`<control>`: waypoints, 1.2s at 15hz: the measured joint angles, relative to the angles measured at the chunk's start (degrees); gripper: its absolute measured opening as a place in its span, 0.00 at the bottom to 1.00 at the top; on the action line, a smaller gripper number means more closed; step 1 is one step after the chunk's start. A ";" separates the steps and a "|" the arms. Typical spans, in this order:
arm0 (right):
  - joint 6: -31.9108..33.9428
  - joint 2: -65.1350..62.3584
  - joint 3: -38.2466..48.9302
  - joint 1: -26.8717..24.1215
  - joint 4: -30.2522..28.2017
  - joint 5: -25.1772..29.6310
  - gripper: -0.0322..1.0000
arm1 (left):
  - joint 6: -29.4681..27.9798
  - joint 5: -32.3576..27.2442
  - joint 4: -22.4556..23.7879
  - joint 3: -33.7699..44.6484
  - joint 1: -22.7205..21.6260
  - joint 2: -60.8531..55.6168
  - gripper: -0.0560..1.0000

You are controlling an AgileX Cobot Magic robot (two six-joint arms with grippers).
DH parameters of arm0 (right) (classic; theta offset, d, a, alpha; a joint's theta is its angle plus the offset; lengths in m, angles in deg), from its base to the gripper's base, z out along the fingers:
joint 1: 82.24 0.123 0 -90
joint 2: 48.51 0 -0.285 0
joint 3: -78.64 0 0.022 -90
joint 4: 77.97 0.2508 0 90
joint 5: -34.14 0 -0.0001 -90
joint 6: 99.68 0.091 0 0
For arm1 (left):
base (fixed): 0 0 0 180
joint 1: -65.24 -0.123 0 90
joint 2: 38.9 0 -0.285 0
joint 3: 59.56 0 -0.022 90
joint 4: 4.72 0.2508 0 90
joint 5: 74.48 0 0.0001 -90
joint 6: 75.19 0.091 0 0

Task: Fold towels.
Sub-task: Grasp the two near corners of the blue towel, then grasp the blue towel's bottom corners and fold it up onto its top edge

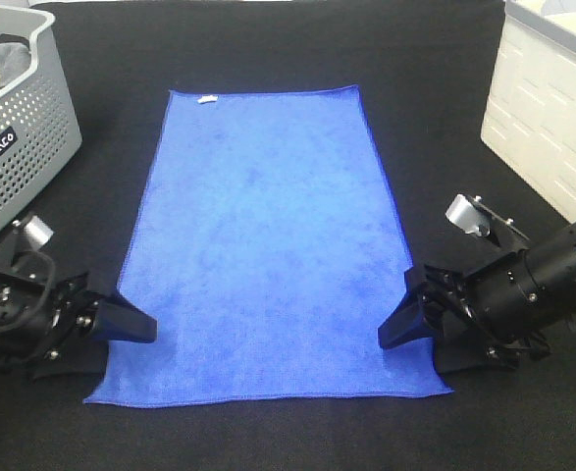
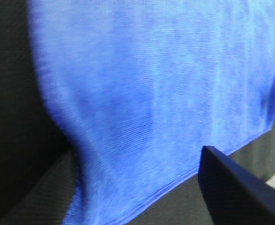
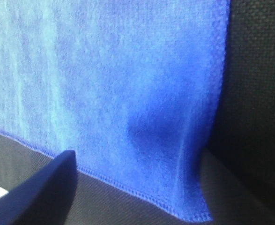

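Straddling the two long sides of the towel (image 1: pixel 263 245), the left gripper (image 1: pixel 121 345) and the right gripper (image 1: pixel 412 345) each stand with jaws apart. Neither is clamped yet. In the left wrist view one dark finger (image 2: pixel 240 187) reaches across the near hem, and the towel's side edge rises in a soft ridge over a dark shape that I take to be the other finger. The right wrist view shows the mirror of this: one finger (image 3: pixel 39 192) across the hem, and the cloth (image 3: pixel 104 70) dimpled and draped near its side edge.

Both grippers sit low and level with each other, probably so that each can pinch one side close to the near corners. The near end could then be carried evenly toward the far end.

The towel lies spread flat on the black table (image 1: pixel 268 432). It runs lengthwise from near to far between the two arms, and its near corners are just beyond each gripper. Its small white tag (image 1: pixel 207 98) is at the far hem, slightly left of centre.

A perforated grey basket (image 1: pixel 23 137) stands far left, well apart from the cloth. A white box (image 1: pixel 552 108) stands far right.
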 joint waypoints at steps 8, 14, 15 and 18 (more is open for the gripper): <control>-0.57 1.26 0.00 0.23 1.43 -5.67 0.03 | -2.69 4.76 -0.29 -2.29 4.70 2.98 0.09; 4.58 -4.64 0.74 0.23 -2.35 -2.69 0.03 | -16.04 7.91 16.73 -1.32 4.76 -4.35 0.05; 6.13 -7.45 2.92 0.23 -3.67 -1.83 0.03 | -18.79 7.96 20.05 -0.34 4.76 -6.65 0.05; 6.99 -10.94 7.39 0.23 -4.30 -1.49 0.03 | -23.61 7.91 26.01 3.67 4.76 -12.72 0.05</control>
